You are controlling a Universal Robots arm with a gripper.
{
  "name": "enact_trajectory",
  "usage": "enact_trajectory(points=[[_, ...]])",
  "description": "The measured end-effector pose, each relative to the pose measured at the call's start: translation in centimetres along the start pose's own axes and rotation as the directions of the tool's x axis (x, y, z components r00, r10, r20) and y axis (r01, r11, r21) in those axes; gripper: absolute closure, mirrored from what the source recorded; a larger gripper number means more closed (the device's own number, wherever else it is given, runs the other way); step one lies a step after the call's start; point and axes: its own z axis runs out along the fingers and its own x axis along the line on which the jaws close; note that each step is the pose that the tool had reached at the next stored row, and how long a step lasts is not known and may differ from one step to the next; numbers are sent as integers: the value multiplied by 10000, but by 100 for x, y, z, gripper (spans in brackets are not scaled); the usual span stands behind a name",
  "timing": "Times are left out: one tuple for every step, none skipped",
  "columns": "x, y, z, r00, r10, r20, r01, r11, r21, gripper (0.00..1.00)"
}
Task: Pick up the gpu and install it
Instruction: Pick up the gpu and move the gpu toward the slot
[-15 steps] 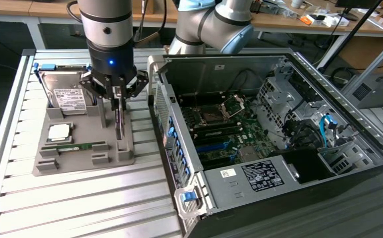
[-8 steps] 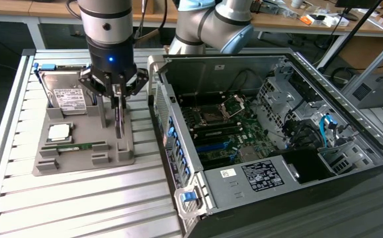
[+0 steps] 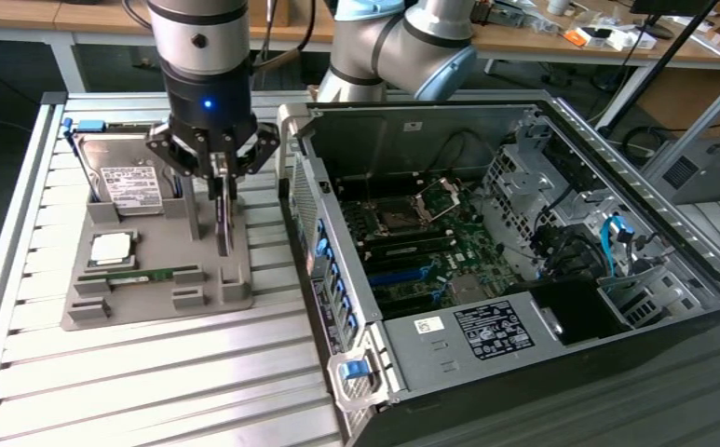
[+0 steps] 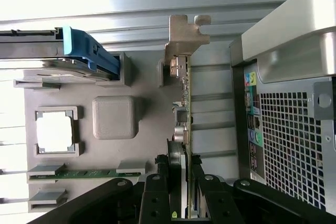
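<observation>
Your gripper (image 3: pixel 221 177) clamps the upright gpu (image 3: pixel 224 228) in its jaws; in the exterior view the computer case (image 3: pixel 391 140) lies at three o'clock.

The gpu (image 3: pixel 224 228) stands on edge between the fingers (image 4: pixel 156 198) of the gripper (image 3: pixel 219 182) and reaches down below them over the holder tray (image 3: pixel 161 307), which lies on the slatted table (image 3: pixel 148 382). To the exterior view's left of the fingers, the hard drive (image 3: pixel 129 186) rests at the tray's far end. Nearer the camera lie the processor chip (image 3: pixel 113 247) and then the memory stick (image 3: pixel 146 277). To the exterior view's right of the fingers, just beside the tray, stands the open computer case (image 3: pixel 397 130).
</observation>
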Motion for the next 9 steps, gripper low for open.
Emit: enact_trajectory(points=[[0,0,-7,10000,0,0,0,10000,0,73],[0,0,-13,10000,0,0,0,10000,0,73],[-1,1,-20,10000,0,1,0,10000,-1,73],[0,1,-26,10000,0,1,0,10000,-1,73],[-1,1,-32,10000,0,1,0,10000,0,73],[-1,2,-39,10000,0,0,0,10000,-1,73],[-1,2,-47,10000,-1,0,1,10000,0,73],[-1,2,-53,10000,0,0,0,10000,0,73],[-1,2,-59,10000,0,0,0,10000,0,73]])
